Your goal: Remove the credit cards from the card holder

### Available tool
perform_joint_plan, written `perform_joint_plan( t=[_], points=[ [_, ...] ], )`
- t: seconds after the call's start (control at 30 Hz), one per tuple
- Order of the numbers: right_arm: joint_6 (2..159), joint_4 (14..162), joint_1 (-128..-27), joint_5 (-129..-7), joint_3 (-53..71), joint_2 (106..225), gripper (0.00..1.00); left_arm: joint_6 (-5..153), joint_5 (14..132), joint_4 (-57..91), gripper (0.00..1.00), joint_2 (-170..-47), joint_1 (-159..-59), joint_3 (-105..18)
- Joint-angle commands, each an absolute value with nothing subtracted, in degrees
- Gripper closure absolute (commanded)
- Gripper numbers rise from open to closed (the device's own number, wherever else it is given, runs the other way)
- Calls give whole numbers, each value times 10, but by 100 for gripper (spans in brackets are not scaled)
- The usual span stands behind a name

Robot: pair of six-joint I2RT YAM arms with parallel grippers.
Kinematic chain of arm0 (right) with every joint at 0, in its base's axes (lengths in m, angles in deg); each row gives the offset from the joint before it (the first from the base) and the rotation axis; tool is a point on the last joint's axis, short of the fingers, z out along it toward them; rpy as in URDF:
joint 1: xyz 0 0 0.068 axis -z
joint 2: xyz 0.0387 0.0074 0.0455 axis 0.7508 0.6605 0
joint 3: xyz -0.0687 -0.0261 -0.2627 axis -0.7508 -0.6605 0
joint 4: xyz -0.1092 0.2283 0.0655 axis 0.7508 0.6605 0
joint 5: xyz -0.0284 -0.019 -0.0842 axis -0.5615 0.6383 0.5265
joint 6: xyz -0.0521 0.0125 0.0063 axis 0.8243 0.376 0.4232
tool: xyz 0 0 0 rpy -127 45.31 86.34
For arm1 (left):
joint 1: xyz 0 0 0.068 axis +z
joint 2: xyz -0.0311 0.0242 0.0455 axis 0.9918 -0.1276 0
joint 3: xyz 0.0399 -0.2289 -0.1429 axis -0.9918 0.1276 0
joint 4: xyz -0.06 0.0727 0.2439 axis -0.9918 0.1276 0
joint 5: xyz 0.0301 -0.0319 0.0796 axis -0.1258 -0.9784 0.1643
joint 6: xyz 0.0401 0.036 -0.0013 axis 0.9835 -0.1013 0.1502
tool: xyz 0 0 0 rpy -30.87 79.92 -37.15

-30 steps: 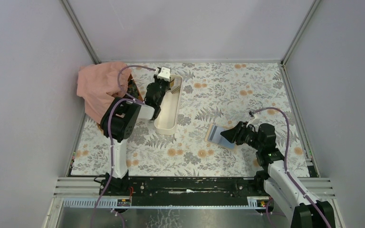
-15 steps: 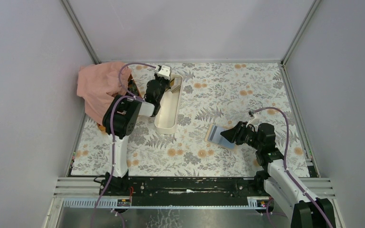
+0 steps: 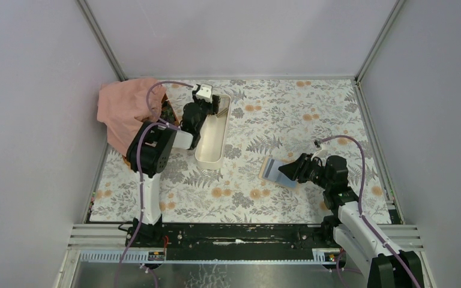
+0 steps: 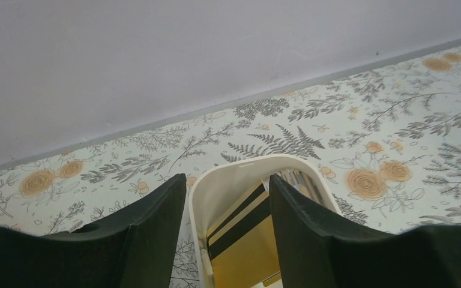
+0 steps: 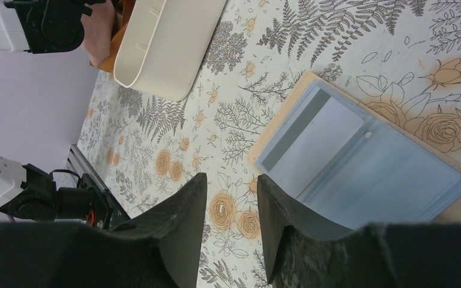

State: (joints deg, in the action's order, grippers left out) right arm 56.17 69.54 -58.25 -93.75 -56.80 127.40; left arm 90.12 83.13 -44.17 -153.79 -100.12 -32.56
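Your left tool (image 4: 227, 182) hangs with its 2 fingers apart, straddling the far end of the white tray (image 4: 213, 201), at about 10 o'clock on the tabletop (image 3: 312, 114). Nothing sits between the fingers. Below, inside the tray, lie the credit cards (image 4: 243, 243): a yellow face with a dark stripe, and paler edges at its 1 o'clock. The drop looks done (my reading, not a thing shown). Raise the tool straight up until the fingers clear the tray wall before you swing toward 4 o'clock, or a finger may catch the rim and drag the tray.

The card holder (image 5: 360, 159) lies open and flat at about 4 o'clock, blue side up with a tan border round it. Your right tool (image 5: 231, 179) is at its near edge, fingers apart with bare tabletop between them and 1 finger overlapping the holder's edge. Whether it presses down I cannot tell. A pale rectangle (image 5: 315, 147) sits in the pocket on the holder's 9 o'clock side and may be 1 more card. If so, pin the opposite leaf and draw the card out along the pocket's opening, low and level, so the holder neither lifts nor folds.

No brand, label or writing is legible anywhere.
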Motion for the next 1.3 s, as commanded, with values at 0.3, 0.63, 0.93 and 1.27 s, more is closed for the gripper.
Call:
perform_joint_plan(
  t=[0.3,0.63,0.93,1.27],
  points=[
    [523,742,-582,-773,-543,1263,76,891,908,-302,34,-1306,-1190,-256],
    [498,788,-582,-732,-535,1272,100,796,1069,-170,94,-1281,-1394,-209],
    [583,844,-622,-726,-475,1319,74,662,995,-66,13,-1252,-1377,-193],
    [628,917,-845,-499,-331,1493,35,539,995,89,0,-1191,-1311,-191]
  ],
)
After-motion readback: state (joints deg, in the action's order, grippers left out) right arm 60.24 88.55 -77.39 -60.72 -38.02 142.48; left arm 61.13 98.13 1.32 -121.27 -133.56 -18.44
